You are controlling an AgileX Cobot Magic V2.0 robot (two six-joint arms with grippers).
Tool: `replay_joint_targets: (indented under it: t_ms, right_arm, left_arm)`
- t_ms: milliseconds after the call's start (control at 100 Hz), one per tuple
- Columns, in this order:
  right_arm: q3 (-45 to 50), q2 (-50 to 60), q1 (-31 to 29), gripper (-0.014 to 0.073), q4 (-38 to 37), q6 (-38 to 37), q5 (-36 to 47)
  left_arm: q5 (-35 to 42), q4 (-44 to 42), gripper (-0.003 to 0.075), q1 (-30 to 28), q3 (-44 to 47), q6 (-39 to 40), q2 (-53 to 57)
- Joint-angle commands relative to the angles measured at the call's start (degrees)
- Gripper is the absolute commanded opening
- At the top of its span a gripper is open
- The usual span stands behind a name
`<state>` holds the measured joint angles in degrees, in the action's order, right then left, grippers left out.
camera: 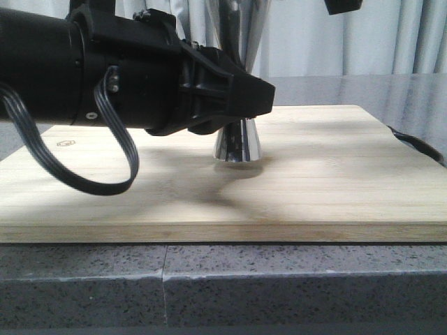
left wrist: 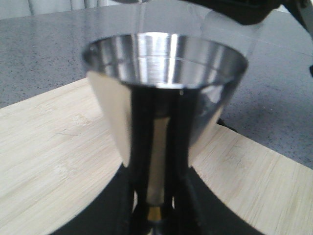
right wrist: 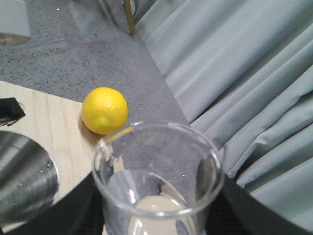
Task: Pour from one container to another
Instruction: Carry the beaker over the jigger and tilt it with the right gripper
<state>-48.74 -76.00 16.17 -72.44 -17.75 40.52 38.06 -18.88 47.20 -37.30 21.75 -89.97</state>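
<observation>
Pour looks not yet done: left gripper (camera: 241,105) clamps the jigger (left wrist: 164,98) upright mid-frame on the board (camera: 314,188), right gripper holds the beaker (right wrist: 159,181), bottom centre, apparently upright, near the jigger rim

The jigger (camera: 237,139) stands on the board (camera: 314,181), and the board lies on the bench (camera: 279,279). The left fingers (left wrist: 183,205) sit on both sides of the jigger's thin middle. The beaker (right wrist: 156,181) sits between the right fingers, above the jigger. A lemon (right wrist: 104,110) rests at the board's edge, beyond the beaker.
</observation>
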Motion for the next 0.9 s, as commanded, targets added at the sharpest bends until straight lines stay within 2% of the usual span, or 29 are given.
replay_joint_targets:
  t_ms: [0,150,890]
  right_arm:
    - [-2.03,2.37,-0.29,0.0244,1.31,-0.07,1.2]
    - [-2.03,2.48,-0.29,0.0244,-0.76,-0.07,0.72]
    - [-4.89,3.71,-0.29,0.0244,-5.78,0.19,-0.03]
  left_arm:
    - [4.5,-0.13,-0.0019,0.49,-1.64,1.99,2.54]
    - [4.5,-2.79,-0.0019,0.49,-1.64,2.7,2.54]
    - [4.5,-2.79,-0.0019,0.49,-1.64,2.82,2.54]
